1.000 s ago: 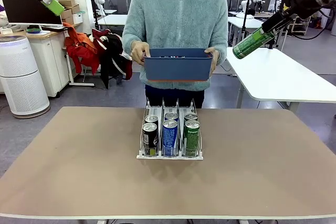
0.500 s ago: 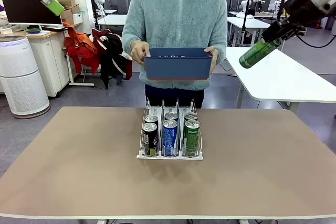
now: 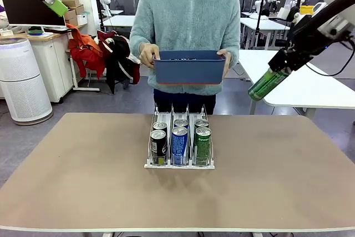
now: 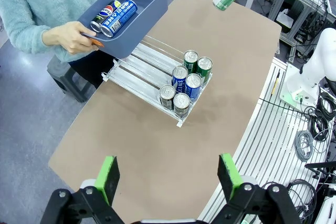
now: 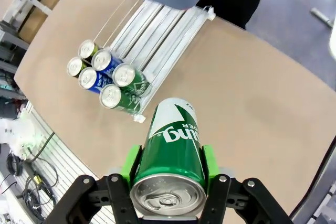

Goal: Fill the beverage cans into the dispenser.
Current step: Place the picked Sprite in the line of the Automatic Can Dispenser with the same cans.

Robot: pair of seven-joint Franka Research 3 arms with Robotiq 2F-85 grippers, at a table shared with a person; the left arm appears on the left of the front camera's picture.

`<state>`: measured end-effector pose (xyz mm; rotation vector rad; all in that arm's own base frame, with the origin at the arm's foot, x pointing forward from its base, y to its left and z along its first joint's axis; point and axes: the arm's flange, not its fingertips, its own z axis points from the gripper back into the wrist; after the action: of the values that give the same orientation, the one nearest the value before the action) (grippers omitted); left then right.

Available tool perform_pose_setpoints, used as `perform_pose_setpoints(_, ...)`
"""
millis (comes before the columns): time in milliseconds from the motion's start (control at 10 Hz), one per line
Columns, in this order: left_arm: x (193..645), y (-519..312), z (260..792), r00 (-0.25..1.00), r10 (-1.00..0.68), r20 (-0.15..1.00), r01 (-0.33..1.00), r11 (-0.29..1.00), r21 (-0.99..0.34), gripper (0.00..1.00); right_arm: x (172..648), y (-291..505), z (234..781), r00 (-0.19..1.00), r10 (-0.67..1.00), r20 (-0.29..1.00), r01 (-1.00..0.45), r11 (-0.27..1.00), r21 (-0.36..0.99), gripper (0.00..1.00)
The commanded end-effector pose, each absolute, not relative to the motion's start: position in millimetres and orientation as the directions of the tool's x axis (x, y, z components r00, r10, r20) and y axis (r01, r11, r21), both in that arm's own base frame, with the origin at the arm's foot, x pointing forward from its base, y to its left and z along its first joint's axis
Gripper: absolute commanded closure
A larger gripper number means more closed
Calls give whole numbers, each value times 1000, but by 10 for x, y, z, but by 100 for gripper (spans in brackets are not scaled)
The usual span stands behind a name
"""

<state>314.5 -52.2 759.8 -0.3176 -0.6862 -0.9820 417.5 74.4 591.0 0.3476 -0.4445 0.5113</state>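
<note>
Right gripper (image 5: 169, 162) is clamped on a green can (image 5: 172, 148), green pads squeezing both sides, silver top facing the wrist cam and the can tilted in the front view, hanging in the air out by the table's (image 3: 83, 181) far right corner. Left gripper (image 4: 169, 174) has its fingers spread wide with nothing between them, parked high over the near left side. The dispenser (image 4: 139, 69) sits around the middle of the table, closer to the far edge, with six cans packed at its robot-side end, two per lane: black ones (image 3: 158, 146) in the left lane, blue ones (image 3: 179, 145) in the middle, green ones (image 3: 203, 145) on the right. The back halves of the lanes are bare. Past the far edge a person holds a dark blue bin (image 3: 189, 69) in both hands, and a few more cans (image 4: 116, 15) lie inside it.
</note>
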Motion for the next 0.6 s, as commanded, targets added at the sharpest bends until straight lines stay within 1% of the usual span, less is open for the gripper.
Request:
perform_pose_setpoints(0,3145,-514,7588,371,-660,653,844,533,58,0,4078,871,5816,798,369,476,-532,802,271,42)
perform_pose_setpoints(100,3145,-514,7588,371,-660,653,844,533,58,0,4075,923,5750,805,384,453,-538,795,282,42)
perform_pose_setpoints(300,3145,-514,7588,371,-660,653,844,533,58,0,4132,952,5722,808,343,478,-511,812,281,42)
perform_pose_setpoints(400,3145,-514,7588,371,-660,653,844,533,58,0,4187,925,5774,760,381,527,-579,764,283,42)
perform_pose_setpoints(500,3145,-514,7588,371,-660,653,844,533,58,0,4122,918,5671,801,399,446,-541,801,257,42)
